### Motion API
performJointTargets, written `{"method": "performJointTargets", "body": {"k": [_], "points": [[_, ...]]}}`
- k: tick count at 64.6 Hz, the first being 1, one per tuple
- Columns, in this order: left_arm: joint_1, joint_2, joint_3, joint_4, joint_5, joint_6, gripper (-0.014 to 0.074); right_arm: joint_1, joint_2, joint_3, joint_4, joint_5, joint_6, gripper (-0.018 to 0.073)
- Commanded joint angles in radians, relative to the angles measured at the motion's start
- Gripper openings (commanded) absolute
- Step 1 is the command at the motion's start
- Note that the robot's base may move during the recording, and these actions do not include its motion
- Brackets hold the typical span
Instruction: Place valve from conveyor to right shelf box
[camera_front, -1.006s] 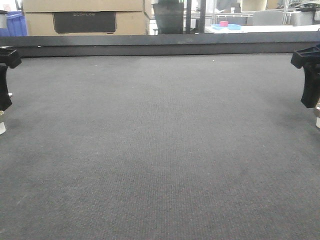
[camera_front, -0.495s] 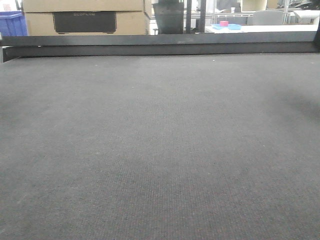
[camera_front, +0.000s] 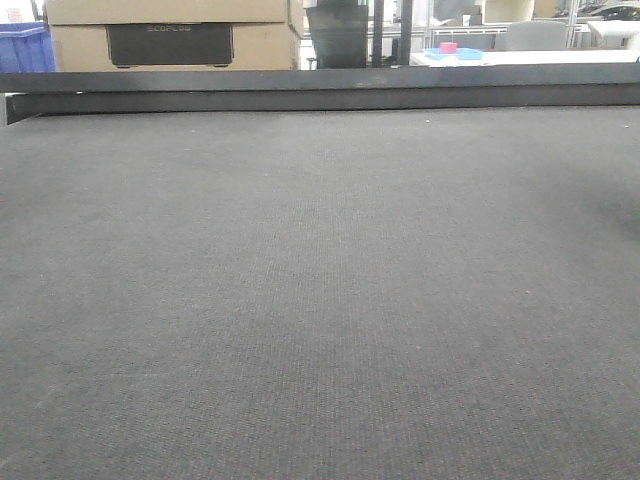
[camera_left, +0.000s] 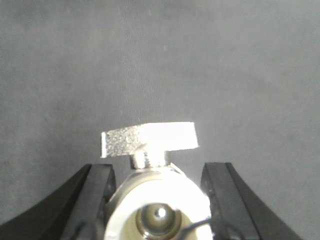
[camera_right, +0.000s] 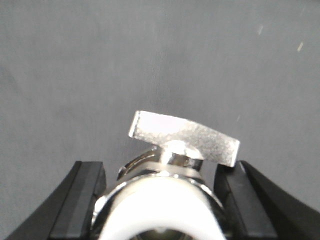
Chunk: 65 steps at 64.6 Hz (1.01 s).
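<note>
In the left wrist view my left gripper (camera_left: 159, 172) is shut on a silver valve (camera_left: 157, 202); its white round end faces the camera and its flat handle (camera_left: 149, 139) sticks out above the dark grey conveyor (camera_left: 160, 60). In the right wrist view my right gripper (camera_right: 162, 172) is shut on a second silver valve (camera_right: 160, 205), whose flat handle (camera_right: 184, 136) tilts down to the right. The front view shows only the bare conveyor belt (camera_front: 320, 300), with neither gripper in it. The right shelf box is out of view.
A black raised rail (camera_front: 320, 90) runs along the belt's far edge. Behind it stand a cardboard box (camera_front: 170, 30), a blue crate (camera_front: 25, 45) and a table with a blue tray (camera_front: 455, 53).
Two seconds ago both grippers stood at the left and right edges of the front view. They have since left that view, and the belt now shows bare.
</note>
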Motion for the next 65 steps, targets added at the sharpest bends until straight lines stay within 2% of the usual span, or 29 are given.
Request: {"method": "performJointTargets", "body": {"k": [1,34,52,65], "points": [[0.005,-0.035,-0.014,-0.012,-0.058,-0.005,-0.0111,-0.001,-0.028,-0.031,-0.007,-0.060,-0.007,-0.0154],[0.005,-0.042,-0.014,-0.008,-0.048,-0.005,-0.0111,-0.001,-0.032,-0.031,-0.007,-0.082,-0.007,-0.0154],[0.005,-0.042,-0.014,-0.008,-0.030,-0.005,-0.0111,-0.001,-0.032,-0.031,-0.007,-0.030,-0.007,-0.0154],[0.005,-0.042,-0.014,-0.008,-0.133,-0.005,-0.0111,-0.001,-0.030,-0.031,-0.007,-0.135,-0.007,-0.0154]]}}
